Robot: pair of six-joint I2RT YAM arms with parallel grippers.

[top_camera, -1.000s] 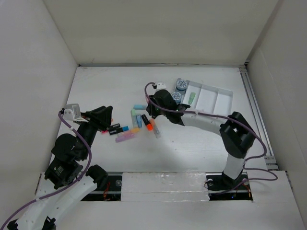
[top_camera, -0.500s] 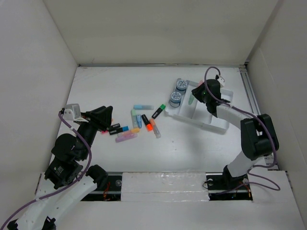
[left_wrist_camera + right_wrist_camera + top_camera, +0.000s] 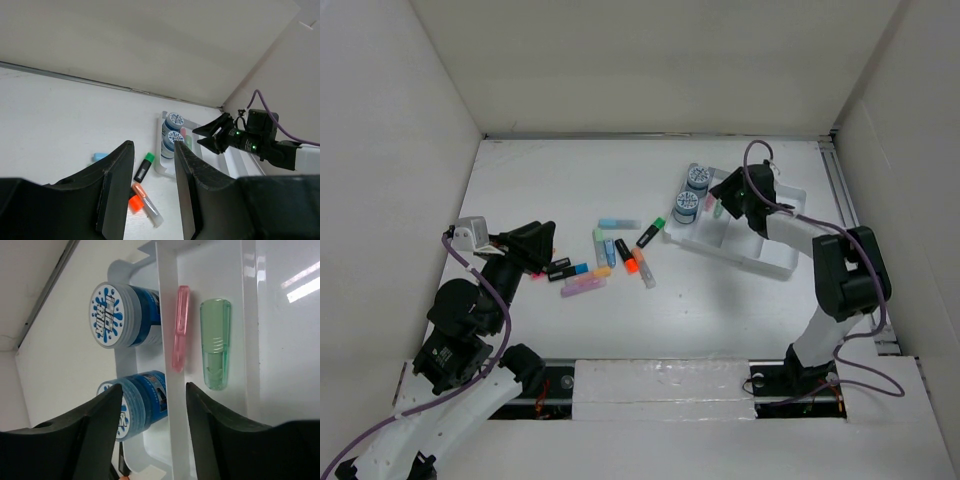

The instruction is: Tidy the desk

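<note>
The desk [image 3: 720, 300] is a white tabletop. Loose markers lie near its middle: a light blue one [image 3: 617, 223], a green-capped black one [image 3: 651, 233], an orange one [image 3: 627, 257] and a purple one [image 3: 584, 287]. My right gripper [image 3: 725, 195] hovers open and empty over the white tray [image 3: 775, 255]. Below it, in the right wrist view, a pink pen [image 3: 180, 327] and a green capped marker [image 3: 215, 345] lie in one compartment. My left gripper [image 3: 535, 245] stands open at the left, with nothing between its fingers [image 3: 117, 190].
Two blue tubs stand upright in the tray's left end compartment. A black and blue marker [image 3: 567, 269] lies close to the left gripper. White walls bound the desk on three sides.
My right gripper has travelled from the marker cluster to the tray, and its jaws have opened there. The left arm has not moved.
</note>
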